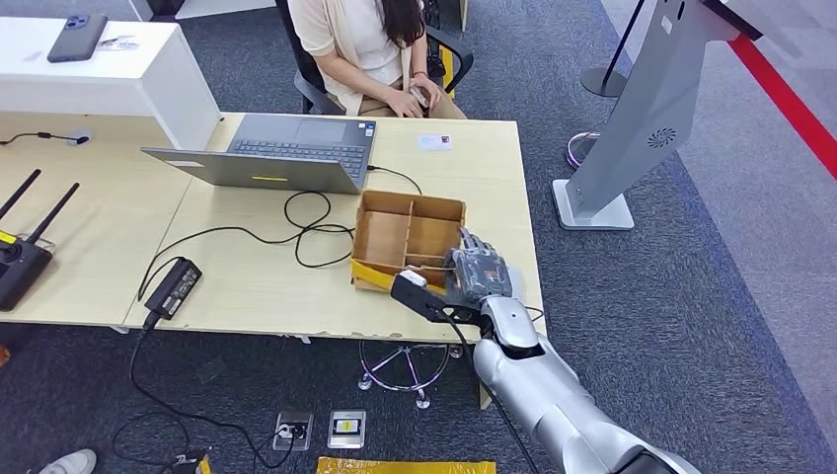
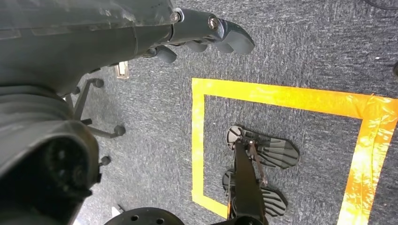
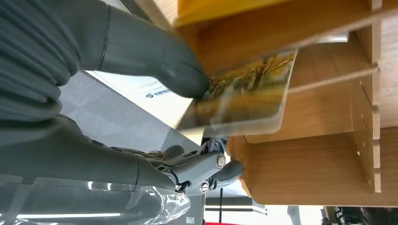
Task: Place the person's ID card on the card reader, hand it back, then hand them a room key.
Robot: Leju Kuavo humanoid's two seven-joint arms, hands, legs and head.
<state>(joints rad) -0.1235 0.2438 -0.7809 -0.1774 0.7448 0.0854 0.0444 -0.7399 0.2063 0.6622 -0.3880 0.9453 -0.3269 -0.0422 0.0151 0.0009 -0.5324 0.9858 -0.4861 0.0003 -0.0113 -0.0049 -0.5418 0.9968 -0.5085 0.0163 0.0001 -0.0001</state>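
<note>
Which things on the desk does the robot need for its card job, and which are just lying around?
For the job:
- card, pinched by the right robot hand
- wooden box with compartments, which the hand reaches into
- white card on the desk near the person

Just lying about:
- laptop
- charger and its cables
- router
- phone

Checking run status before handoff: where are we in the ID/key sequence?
Looks like the key stage. The right hand is at the cardboard divider box and pinches a card with a picture printed on it, likely a room key. A small card lies on the desk near the person. Handing the key over remains. The left hand hangs over the floor.
</note>
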